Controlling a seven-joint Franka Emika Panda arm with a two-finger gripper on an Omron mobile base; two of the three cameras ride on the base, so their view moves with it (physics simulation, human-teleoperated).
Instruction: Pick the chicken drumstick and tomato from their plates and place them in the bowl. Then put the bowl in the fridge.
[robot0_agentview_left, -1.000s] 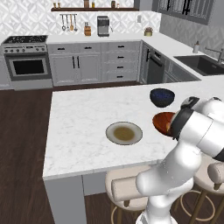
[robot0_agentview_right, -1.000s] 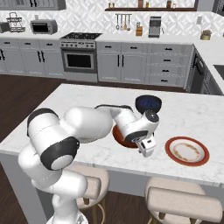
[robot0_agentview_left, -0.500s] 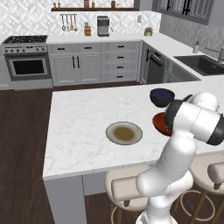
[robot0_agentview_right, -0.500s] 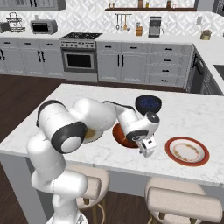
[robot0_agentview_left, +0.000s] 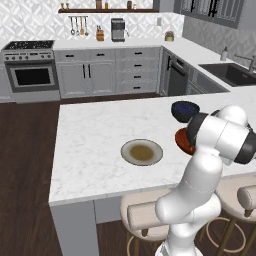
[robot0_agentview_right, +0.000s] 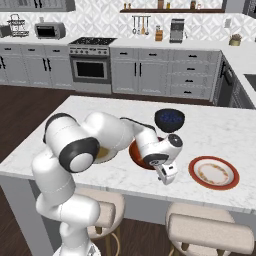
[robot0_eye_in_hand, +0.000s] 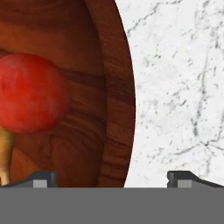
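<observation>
On the white marble island counter (robot0_agentview_left: 90, 150), the wide reddish-brown wooden bowl (robot0_agentview_right: 137, 152) sits near the front edge, mostly hidden behind the white arm in both base views. Left of it in the left base view lies the round olive-grey plate with a tan centre (robot0_agentview_left: 142, 152), bare of food. To the bowl's right in the right base view lies the white plate with a red-brown rim (robot0_agentview_right: 214, 172), also bare. Just behind the wooden bowl stands a smaller dark blue bowl (robot0_agentview_right: 169, 120).

Above the wooden bowl's rim hangs the hand (robot0_eye_in_hand: 112, 177), pointing down, its two dark finger tips (robot0_eye_in_hand: 41, 178) spread wide and grasping nothing: one tip stands over the bowl's inside, the other over bare marble, with the rim between them.

Inside the bowl rests the small round glossy red tomato (robot0_eye_in_hand: 29, 92), and touching it from below in the hand view shows a slim piece of the orange-tan chicken drumstick (robot0_eye_in_hand: 5, 151), cut off by the picture's edge.
</observation>
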